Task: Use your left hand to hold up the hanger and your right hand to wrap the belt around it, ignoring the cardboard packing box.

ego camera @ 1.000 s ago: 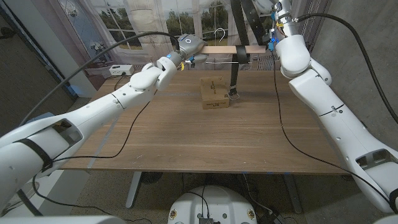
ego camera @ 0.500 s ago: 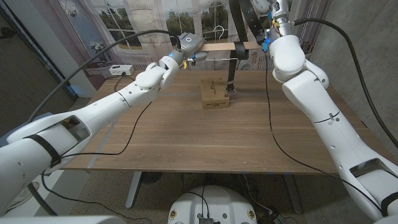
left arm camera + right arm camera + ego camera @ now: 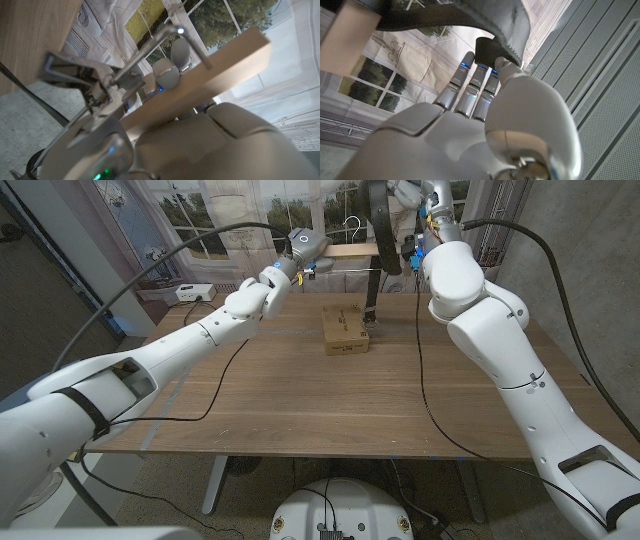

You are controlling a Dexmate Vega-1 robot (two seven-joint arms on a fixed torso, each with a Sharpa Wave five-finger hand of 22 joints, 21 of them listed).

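My left hand (image 3: 301, 248) grips the left end of the wooden hanger (image 3: 347, 250) and holds it level above the table's far edge, its metal hook (image 3: 352, 226) pointing up. In the left wrist view the hanger's bar (image 3: 215, 80) runs across my left hand (image 3: 200, 145). The black belt (image 3: 377, 225) arcs over the bar and hangs down to its buckle end (image 3: 372, 326) beside the cardboard box (image 3: 344, 330). My right hand (image 3: 413, 194) is high behind the hanger. In the right wrist view my right hand (image 3: 485, 125) pinches the belt (image 3: 465, 17) between thumb and fingers.
The cardboard box sits on the wooden table (image 3: 300, 400) just below the hanger. A white device (image 3: 195, 292) lies at the table's far left corner. Black cables trail over the table from both arms. A curtain with a window print hangs behind.
My right arm has moved slightly left, with the belt still over the hanger bar. The left hand has lifted the hanger slightly.
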